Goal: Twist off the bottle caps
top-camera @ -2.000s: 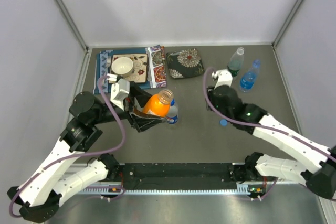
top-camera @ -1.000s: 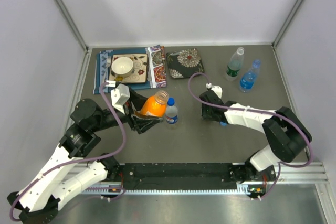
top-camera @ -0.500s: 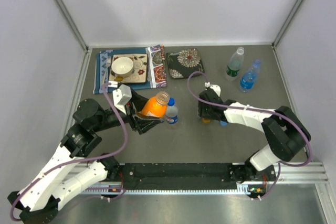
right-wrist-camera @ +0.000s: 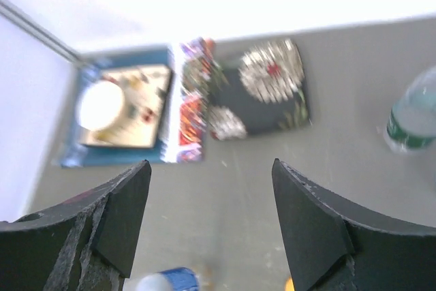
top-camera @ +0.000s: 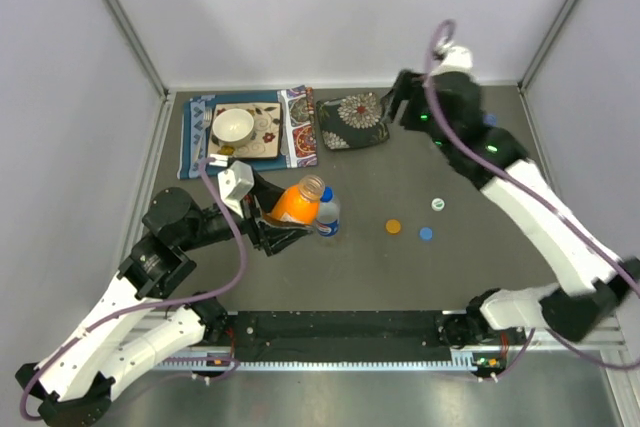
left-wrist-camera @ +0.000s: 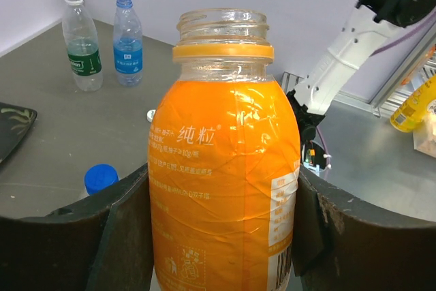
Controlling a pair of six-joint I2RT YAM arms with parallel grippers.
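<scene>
Orange bottle (left-wrist-camera: pixel 225 141) pinched round its body by the left gripper (left-wrist-camera: pixel 218 250), dark fingers (left-wrist-camera: pixel 129 236) pressed on either side of it, and held upright near the middle of the table (top-camera: pixel 360 267). Its mouth is open with no cap on, and an orange label wraps it almost to the neck ring. Right gripper (right-wrist-camera: pixel 211 165) is up high over the far right corner, fingers (right-wrist-camera: pixel 116 223) spread wide with nothing between them. Three loose caps lie on the table right of centre: orange cap (top-camera: pixel 393 226), blue cap (top-camera: pixel 426 234), white cap (top-camera: pixel 437 204). Blue-capped bottle (top-camera: pixel 327 215) stands just beside the orange one with its cap still on. Green-label bottle (left-wrist-camera: pixel 82 46) and blue-tinted bottle (left-wrist-camera: pixel 127 46) stand side by side far right; the overhead view mostly hides them behind the right arm, but in the left wrist view their tops plainly have no caps. So both are already opened, which leaves one cap to go. The next move likely calls for passing the orange bottle to the right gripper. After that, one gripper clamps the blue-capped bottle while the other comes down to twist. White bowl (top-camera: pixel 232 126) sits on a plate (top-camera: pixel 262 132) on the patterned mat (top-camera: pixel 200 112) and looks empty. Nothing lies on the dark flowered dish (top-camera: pixel 351 120).
</scene>
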